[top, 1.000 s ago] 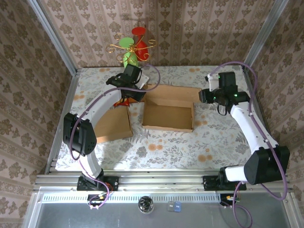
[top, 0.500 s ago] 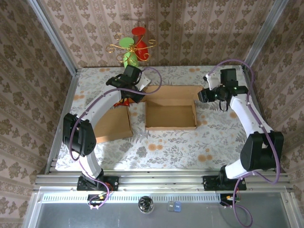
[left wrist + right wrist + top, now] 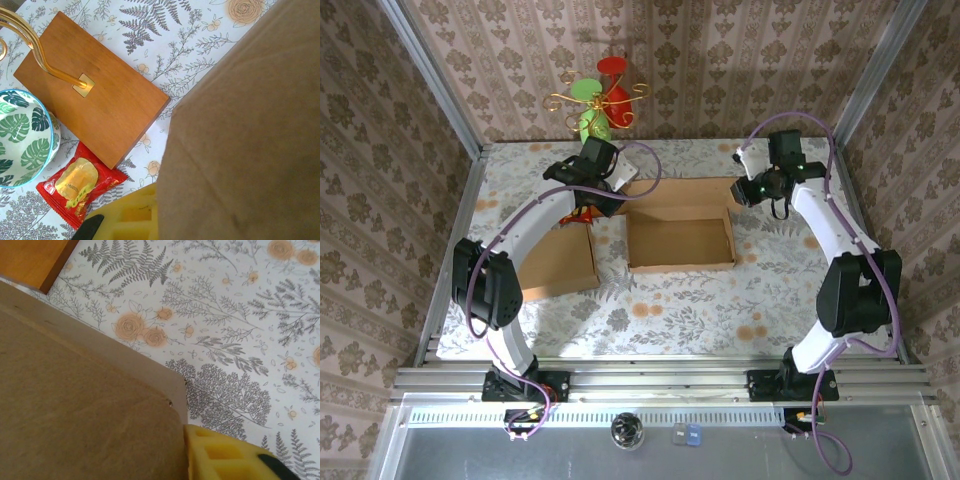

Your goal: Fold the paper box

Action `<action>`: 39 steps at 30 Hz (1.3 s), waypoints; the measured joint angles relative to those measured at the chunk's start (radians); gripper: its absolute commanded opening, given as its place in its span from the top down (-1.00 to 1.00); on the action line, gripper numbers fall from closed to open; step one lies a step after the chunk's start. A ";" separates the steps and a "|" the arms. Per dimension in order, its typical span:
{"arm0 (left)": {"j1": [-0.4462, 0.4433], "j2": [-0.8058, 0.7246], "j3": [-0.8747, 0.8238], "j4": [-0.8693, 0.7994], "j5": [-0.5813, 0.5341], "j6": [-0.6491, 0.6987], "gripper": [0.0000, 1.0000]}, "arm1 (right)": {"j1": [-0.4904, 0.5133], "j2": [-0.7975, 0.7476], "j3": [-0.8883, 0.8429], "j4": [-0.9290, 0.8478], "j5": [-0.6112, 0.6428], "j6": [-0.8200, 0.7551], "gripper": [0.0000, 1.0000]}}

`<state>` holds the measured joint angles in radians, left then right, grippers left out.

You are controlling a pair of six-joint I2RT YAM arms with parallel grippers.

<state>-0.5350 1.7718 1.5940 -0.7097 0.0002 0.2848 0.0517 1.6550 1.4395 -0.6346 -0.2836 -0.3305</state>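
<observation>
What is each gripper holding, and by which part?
Left gripper: the paper box, by its far left corner. Right gripper: at the far right corner, touching it; grip cannot be told.

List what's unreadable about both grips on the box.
- Left wrist: the box covers one finger of the left gripper, so whether it pinches the flap is hidden.
- Right wrist: cardboard and the bottom edge hide the right gripper jaw gap.
- Top external: each gripper's own body covers its fingertips.
</observation>
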 measured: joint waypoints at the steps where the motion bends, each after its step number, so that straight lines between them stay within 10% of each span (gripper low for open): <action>1: 0.000 0.000 0.001 0.000 0.000 0.000 1.00 | 0.002 0.003 0.003 -0.002 0.001 0.000 0.69; 9: 0.000 0.004 0.018 -0.005 0.003 -0.028 1.00 | 0.033 0.008 0.016 -0.009 0.072 0.032 1.00; 39: -0.027 0.060 -0.085 0.425 0.125 -0.505 1.00 | 0.106 -0.240 -0.398 0.549 0.351 0.469 1.00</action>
<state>-0.5625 1.8317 1.5085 -0.2848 0.1249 -0.2199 0.1577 1.4147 1.0416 -0.0853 0.0673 0.1387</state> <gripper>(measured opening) 0.056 0.076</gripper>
